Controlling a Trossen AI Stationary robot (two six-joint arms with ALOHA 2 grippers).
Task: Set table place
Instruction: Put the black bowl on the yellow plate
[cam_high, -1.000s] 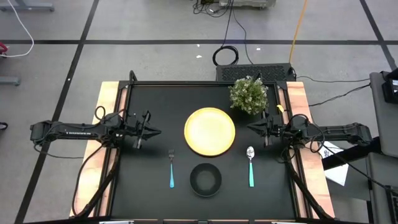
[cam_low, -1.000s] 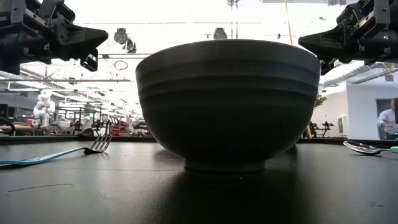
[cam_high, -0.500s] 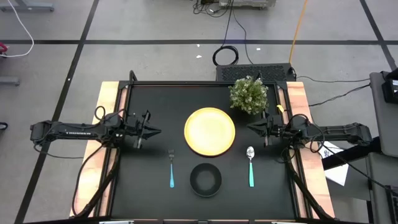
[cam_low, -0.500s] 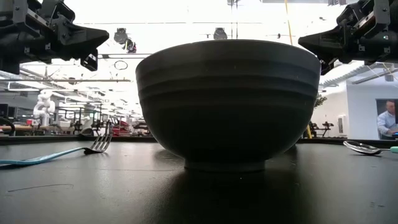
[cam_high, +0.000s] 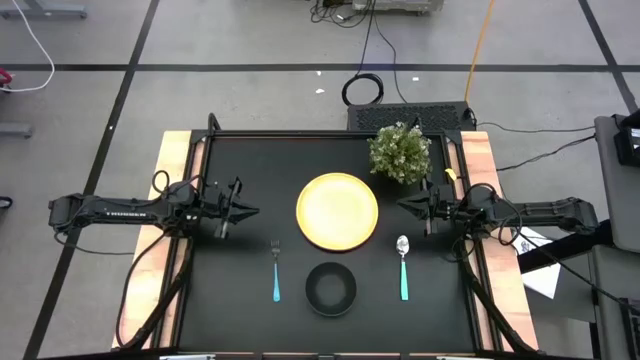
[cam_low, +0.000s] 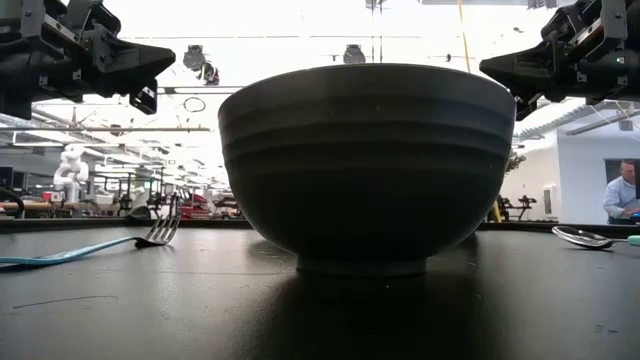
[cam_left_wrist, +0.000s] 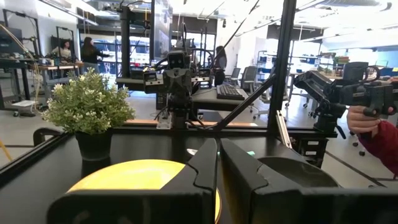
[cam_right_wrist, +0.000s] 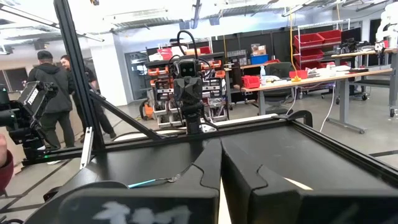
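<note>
Nothing has moved since the earlier frames. Both my arms hover at mid-frame: left gripper (cam_high: 252, 211) and right gripper (cam_high: 404, 204) pressed together, empty. On the bench (cam_high: 240, 300) sit plate (cam_high: 337, 211) at centre, bowl (cam_high: 331, 288) below it, fork (cam_high: 276, 270) lower left, spoon (cam_high: 403, 265) lower right.

Two dark, slender jointed robot arms, looped with black cables; the left arm (cam_high: 120, 211) carries white lettering along its casing, the right arm (cam_high: 545, 212) ends in tapered black fingers.

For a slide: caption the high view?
Yellow plate, bowl, fork and spoon laid out; both arms idle.
</note>
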